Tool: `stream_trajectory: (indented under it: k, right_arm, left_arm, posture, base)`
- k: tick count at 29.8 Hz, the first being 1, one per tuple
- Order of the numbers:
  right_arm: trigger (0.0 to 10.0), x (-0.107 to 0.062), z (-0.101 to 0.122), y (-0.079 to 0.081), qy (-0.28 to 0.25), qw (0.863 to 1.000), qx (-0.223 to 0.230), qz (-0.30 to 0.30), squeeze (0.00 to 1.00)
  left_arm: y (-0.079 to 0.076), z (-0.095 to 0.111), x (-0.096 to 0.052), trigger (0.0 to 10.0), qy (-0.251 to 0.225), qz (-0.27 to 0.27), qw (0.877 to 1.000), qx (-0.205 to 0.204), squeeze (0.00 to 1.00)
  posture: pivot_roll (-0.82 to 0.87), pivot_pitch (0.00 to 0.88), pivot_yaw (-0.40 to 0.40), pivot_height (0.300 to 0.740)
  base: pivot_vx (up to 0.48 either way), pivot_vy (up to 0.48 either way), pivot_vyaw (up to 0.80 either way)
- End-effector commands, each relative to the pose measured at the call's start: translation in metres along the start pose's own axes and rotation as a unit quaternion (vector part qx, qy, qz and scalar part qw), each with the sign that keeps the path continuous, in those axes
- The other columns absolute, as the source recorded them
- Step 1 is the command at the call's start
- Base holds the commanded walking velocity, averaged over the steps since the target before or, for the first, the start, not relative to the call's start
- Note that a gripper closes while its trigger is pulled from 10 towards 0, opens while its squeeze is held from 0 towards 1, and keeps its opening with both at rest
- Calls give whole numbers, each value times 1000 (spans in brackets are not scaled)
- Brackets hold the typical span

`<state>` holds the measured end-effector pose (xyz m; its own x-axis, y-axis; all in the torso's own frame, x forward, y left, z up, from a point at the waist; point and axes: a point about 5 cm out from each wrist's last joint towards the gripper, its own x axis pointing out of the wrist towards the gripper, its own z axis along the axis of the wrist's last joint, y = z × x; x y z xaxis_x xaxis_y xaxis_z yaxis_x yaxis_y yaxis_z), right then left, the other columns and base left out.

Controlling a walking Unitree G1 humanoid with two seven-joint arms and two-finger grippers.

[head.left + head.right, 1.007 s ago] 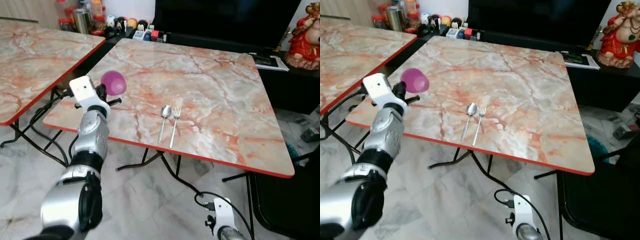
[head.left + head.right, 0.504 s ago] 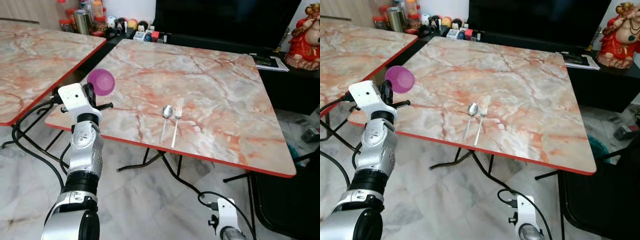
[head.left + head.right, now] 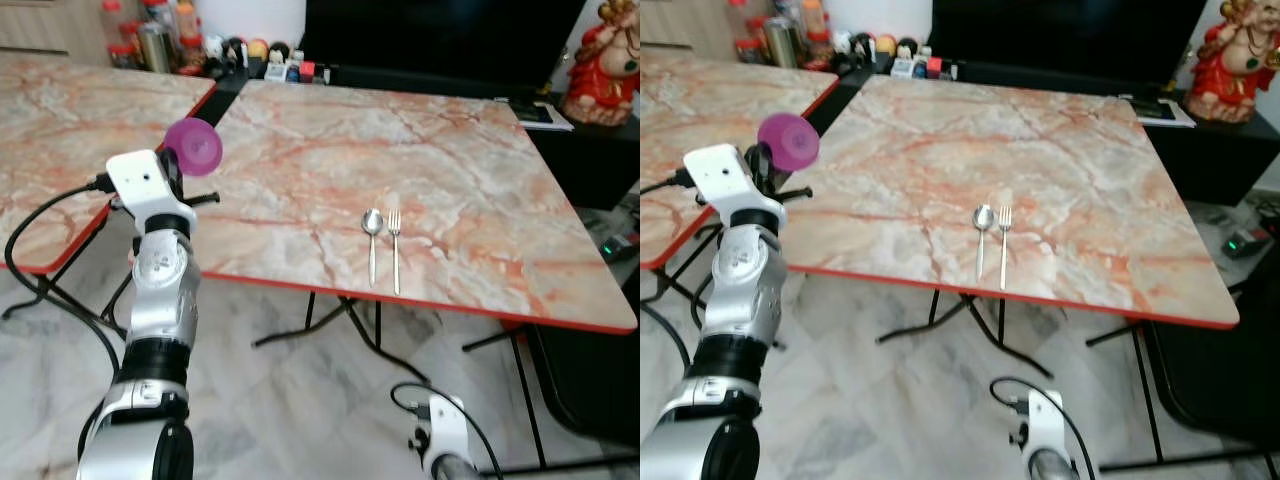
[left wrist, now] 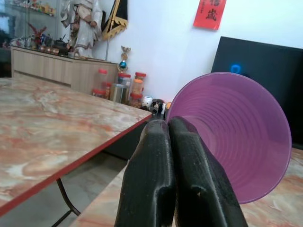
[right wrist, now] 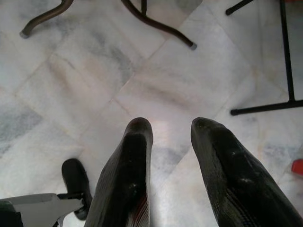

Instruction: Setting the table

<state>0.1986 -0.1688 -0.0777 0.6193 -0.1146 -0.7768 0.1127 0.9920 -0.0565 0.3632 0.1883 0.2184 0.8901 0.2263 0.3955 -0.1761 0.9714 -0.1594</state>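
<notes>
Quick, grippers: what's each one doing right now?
Left gripper: shut on the purple cup, held at the table's corner.
Right gripper: open, hanging over the floor.

A red hanging sign (image 4: 209, 13) on the white wall carries dark Chinese characters, seen in the left wrist view, too small and cut off to read with certainty; no other text is legible.

Two marble-topped tables (image 3: 480, 190) (red-edged) on pale marble floor (image 3: 300, 400).

Translucent plastic cup (image 4: 236, 137), glossy marble-look table (image 3: 480, 190), shiny metal spoon (image 3: 372, 240)
</notes>
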Motion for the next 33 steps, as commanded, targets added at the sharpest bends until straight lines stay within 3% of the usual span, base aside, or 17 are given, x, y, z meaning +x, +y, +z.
stream_trajectory:
  k: [1, 26, 33]
  right_arm:
    - [10000, 0, -2, -3, 2, 1000, 3, -5, 0]
    - [10000, -2, -5, 3, -1, 1000, 18, 4, 0]
    - [10000, -1, -2, 3, -7, 1000, 19, 6, 0]
  left_arm:
    - [-4, 6, 1, 10000, -11, -5, 1000, 5, 0]
    - [-10, -2, -8, 10000, 14, -13, 1000, 5, 0]
    - [-12, -1, -7, 10000, 18, -14, 1000, 6, 0]
  posture:
    - [-3, 0, -17, 740]
    - [7, 0, 13, 740]
    - [17, 0, 15, 740]
  base:
    - [0, 480, 0]
    - [0, 480, 0]
    - [0, 480, -473]
